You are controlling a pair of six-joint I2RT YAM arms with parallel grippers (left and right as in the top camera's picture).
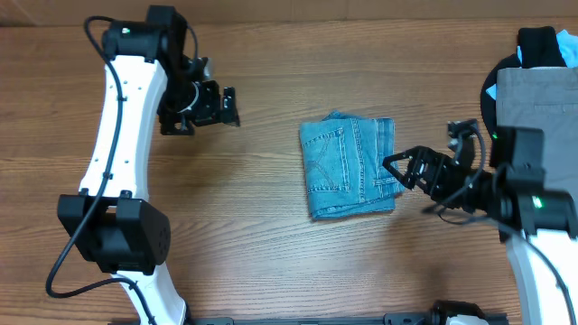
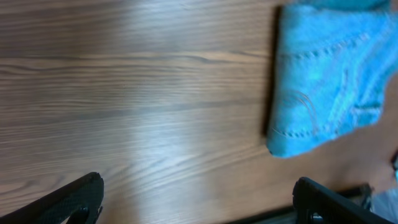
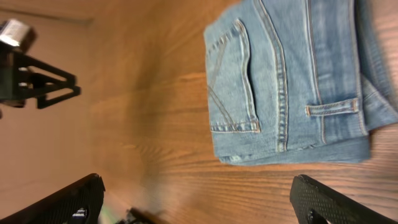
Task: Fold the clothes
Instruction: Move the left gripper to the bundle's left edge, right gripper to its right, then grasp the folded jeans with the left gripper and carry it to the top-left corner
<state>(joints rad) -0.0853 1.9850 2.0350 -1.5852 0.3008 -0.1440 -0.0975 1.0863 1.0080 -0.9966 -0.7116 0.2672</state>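
The light blue denim jeans [image 1: 350, 167] lie folded into a compact square at the middle of the wooden table, a stitched back pocket facing up. They also show in the right wrist view [image 3: 292, 81] and, blurred, in the left wrist view [image 2: 329, 74]. My left gripper [image 1: 224, 106] is open and empty, well left of the jeans. My right gripper [image 1: 408, 170] is open and empty, just right of the jeans and apart from them. Only the open fingertips show in the left wrist view [image 2: 199, 202] and the right wrist view [image 3: 199, 199].
A pile of other clothes, grey fabric [image 1: 537, 95] over black and blue pieces, sits at the table's far right edge behind my right arm. The left arm's gripper shows in the right wrist view [image 3: 37, 84].
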